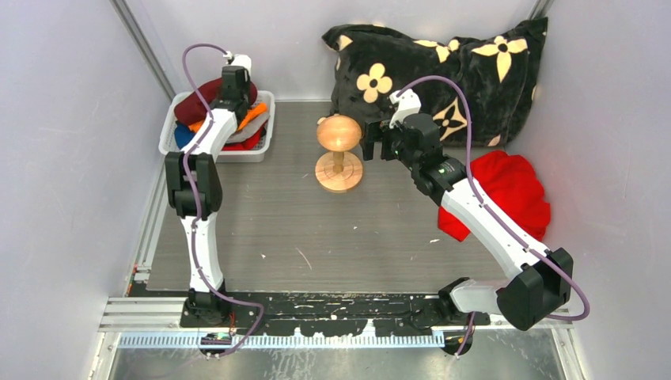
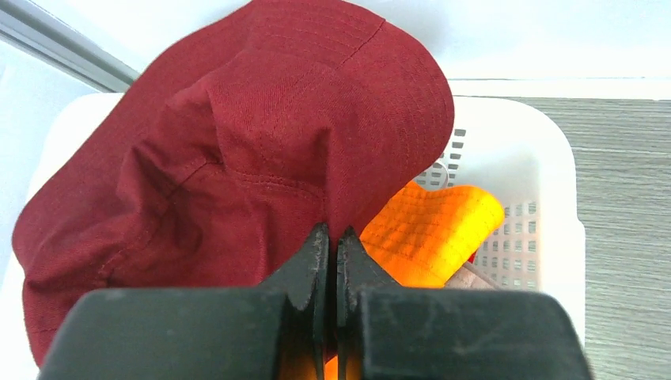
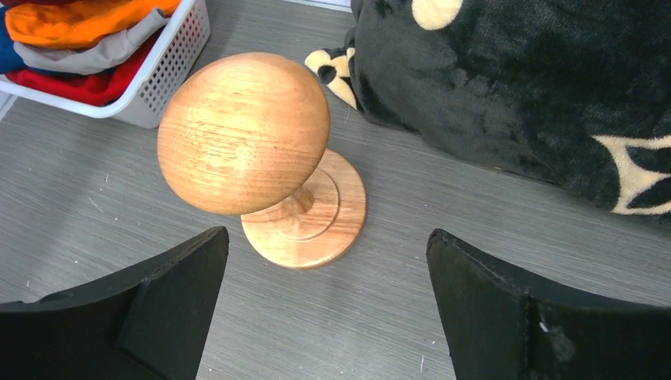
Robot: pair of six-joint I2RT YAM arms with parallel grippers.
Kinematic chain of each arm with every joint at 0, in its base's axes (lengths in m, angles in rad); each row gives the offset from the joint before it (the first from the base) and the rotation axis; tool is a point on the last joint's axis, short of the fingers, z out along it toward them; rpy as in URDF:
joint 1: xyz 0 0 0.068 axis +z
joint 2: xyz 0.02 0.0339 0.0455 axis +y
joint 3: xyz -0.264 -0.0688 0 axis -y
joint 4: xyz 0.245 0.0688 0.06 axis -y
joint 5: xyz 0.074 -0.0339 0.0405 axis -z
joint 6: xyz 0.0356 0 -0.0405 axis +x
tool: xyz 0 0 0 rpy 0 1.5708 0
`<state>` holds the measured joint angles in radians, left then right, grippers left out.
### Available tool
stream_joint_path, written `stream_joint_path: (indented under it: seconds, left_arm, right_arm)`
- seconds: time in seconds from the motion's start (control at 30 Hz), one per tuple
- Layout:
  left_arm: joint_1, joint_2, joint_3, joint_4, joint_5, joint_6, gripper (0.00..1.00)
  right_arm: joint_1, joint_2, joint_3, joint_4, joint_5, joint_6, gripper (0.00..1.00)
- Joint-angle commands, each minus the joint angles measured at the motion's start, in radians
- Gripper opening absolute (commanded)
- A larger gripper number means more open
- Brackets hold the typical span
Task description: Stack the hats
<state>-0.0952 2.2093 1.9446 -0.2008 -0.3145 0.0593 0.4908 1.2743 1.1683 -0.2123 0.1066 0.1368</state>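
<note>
A white basket at the back left holds the hats. The maroon hat lies on top, also seen from above. My left gripper is over the basket, shut on a fold of the maroon hat. Below it lie the orange hat, the pale grey hat, the red hat and the blue hat. The black hat is mostly out of view. My right gripper is open and empty just right of a wooden hat stand, which is bare.
The wooden stand is at mid-table. A black pillow with cream flowers leans at the back right. A bright red cloth bundle lies at the right, beside my right arm. Walls close in on both sides.
</note>
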Motion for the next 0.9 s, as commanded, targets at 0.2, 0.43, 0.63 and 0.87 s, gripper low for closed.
stream_joint_path:
  seconds: [0.2, 0.43, 0.63, 0.87]
  left_arm:
    - [-0.054, -0.215, 0.053, 0.002, 0.06, 0.031, 0.0]
    - [-0.156, -0.35, 0.174, -0.151, 0.158, 0.053, 0.0]
    - [-0.2, -0.385, 0.355, -0.336, 0.342, 0.024, 0.0]
    - [-0.263, -0.466, 0.398, -0.422, 0.501, -0.028, 0.0]
  right_arm:
    - [-0.005, -0.041, 0.002, 0.039, -0.007, -0.003, 1.0]
    - [-0.008, -0.058, -0.011, 0.056, -0.008, -0.002, 1.0]
    - [-0.024, -0.086, -0.022, 0.071, 0.021, 0.01, 1.0]
    - [-0.11, -0.13, -0.011, 0.084, 0.014, 0.025, 1.0]
